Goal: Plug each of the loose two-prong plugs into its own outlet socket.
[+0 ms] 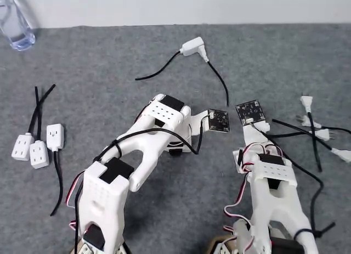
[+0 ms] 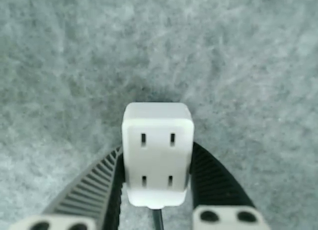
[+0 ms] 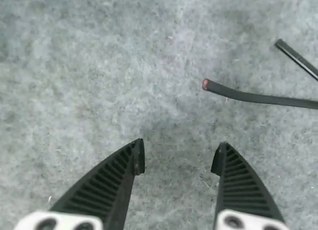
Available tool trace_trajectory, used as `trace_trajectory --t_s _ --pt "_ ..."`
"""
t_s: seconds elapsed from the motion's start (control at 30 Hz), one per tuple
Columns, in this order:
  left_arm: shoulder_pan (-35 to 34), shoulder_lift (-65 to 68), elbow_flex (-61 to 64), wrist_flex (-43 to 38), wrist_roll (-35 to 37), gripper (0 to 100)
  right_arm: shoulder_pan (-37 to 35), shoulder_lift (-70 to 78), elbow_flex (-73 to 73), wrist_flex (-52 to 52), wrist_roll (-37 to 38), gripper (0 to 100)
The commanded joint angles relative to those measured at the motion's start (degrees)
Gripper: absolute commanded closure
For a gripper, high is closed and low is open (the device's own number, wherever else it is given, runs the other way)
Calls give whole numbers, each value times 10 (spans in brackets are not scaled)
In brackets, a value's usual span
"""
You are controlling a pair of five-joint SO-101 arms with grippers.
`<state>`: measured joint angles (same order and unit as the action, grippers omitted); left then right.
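Left claw (image 2: 156,151) is clamped tight and right claw (image 3: 180,150) hangs with its black ribbed fingers (image 3: 124,175) spread apart, both over the broad grey felt-covered table (image 1: 109,62) near the middle. Locked in that left grip is a white boxy plastic outlet socket (image 2: 158,125), two pairs of slots facing the camera. Over on the left, three more white sockets (image 1: 38,147) lie bunched together with their black cords; on the right, small white two-prong plugs (image 1: 306,102) lie scattered, cords crossing. Just beyond the right claw, a cut black cord end (image 3: 206,84) lies on the felt.
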<state>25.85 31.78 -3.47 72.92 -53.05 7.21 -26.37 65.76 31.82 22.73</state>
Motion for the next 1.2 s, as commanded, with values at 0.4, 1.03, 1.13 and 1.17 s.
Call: trace_trajectory --t_s 0.4,1.03,1.13,1.17 --pt "12 -5 -42 51 20 709 0 0 -30 -9 8 773" --pt "45 -6 -354 277 229 710 1 -1 -29 -9 5 773" --pt "40 -33 -347 277 315 710 1 -1 -25 -9 6 773" --pt "33 -47 -342 277 337 710 1 -1 -25 -9 6 773"
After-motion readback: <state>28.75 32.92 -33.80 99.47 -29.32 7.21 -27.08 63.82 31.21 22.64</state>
